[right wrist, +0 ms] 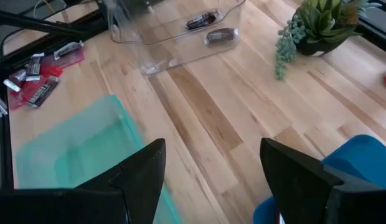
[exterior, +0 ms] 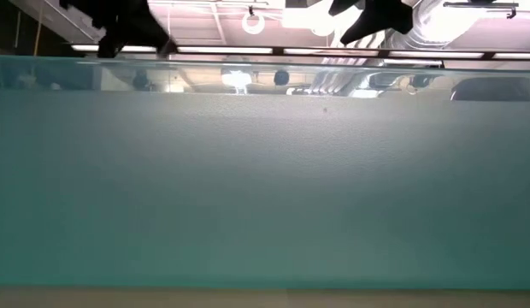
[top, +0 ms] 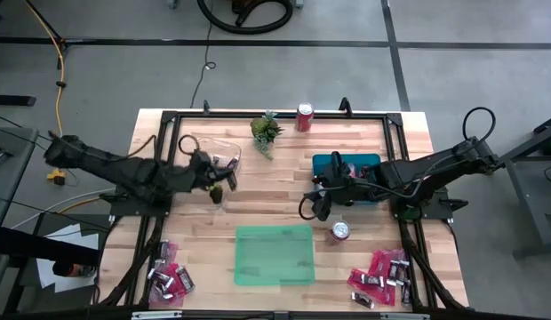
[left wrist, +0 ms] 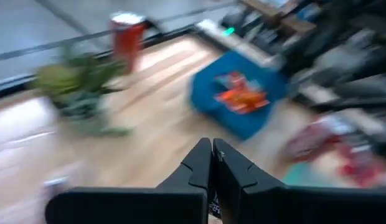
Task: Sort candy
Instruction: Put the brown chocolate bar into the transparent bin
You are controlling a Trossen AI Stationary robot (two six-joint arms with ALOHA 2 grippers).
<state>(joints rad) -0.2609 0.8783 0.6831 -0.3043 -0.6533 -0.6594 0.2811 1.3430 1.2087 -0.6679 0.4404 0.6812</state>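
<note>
Candy lies in two heaps on the table's near side, a left heap [top: 171,280] and a right heap [top: 380,274], both pink-red packets mixed with dark bars. Two dark bars [right wrist: 208,28] lie in the clear tray [top: 215,153]. Red-orange packets [left wrist: 241,96] lie in the blue tray [top: 347,165]. My left gripper [left wrist: 211,163] is shut with nothing visible between its fingers, and is moving fast near the clear tray [top: 219,184]. My right gripper [right wrist: 211,168] is open and hangs over bare wood near the blue tray's left near corner [top: 317,203].
A green tray [top: 275,255] sits at the table's near middle, and its wall [exterior: 265,188] fills the low view. One red can [top: 304,116] stands at the far edge, another [top: 340,232] right of the green tray. A small plant [top: 267,131] stands beside the clear tray.
</note>
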